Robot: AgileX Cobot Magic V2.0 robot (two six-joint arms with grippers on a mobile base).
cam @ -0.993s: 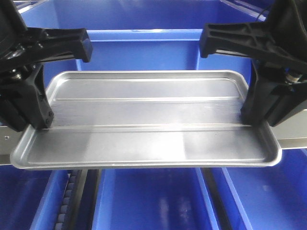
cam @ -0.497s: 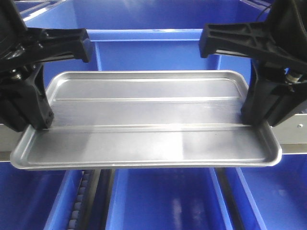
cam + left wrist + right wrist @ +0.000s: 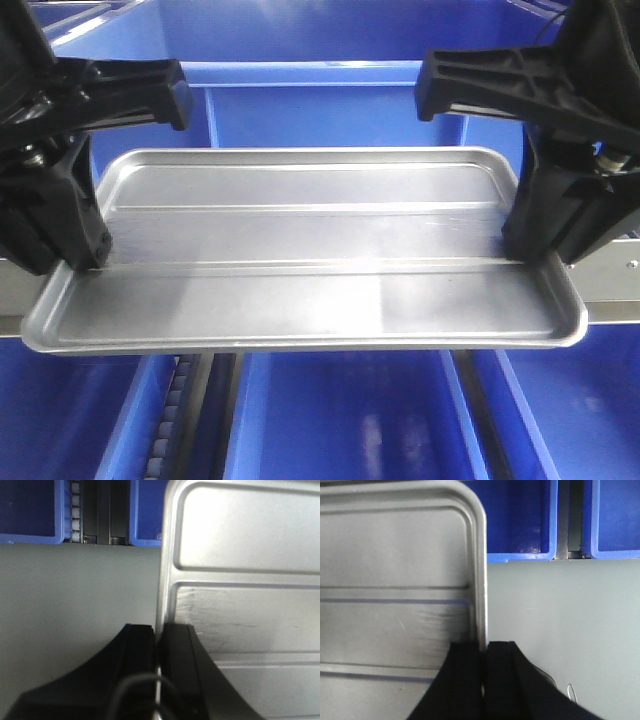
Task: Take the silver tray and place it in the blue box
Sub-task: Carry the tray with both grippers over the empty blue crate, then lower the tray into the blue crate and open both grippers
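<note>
Left pincer [image 3: 157, 630]: mine, pressed together on the tray's [image 3: 310, 250] left short rim, with one finger inside the lip and one outside.
Right pincer [image 3: 485, 647]: pinching the opposite short rim in the same way.
Tray: shiny, empty and held level in the air between my two arms, its long side running across the front view.
Why two grips: I judge that holding this wide, shallow tray at both ends keeps it flat. A single pinch would let it droop or twist.
Below the tray: narrow blue bins [image 3: 340, 420] sit under its near edge. Both wrist views show grey floor [image 3: 75, 605] beneath the gripped ends.
Box [image 3: 320, 35]: large, deep and blue with an open top. It stands ahead of me, beyond the tray's far edge, and the tray is not yet inside it.
Step, as I judge it: I am carrying the tray towards the box, with lowering and letting go left to do.
Risk: the rim is thin and slick, so if my arms move unevenly the tray could skew or slip.
</note>
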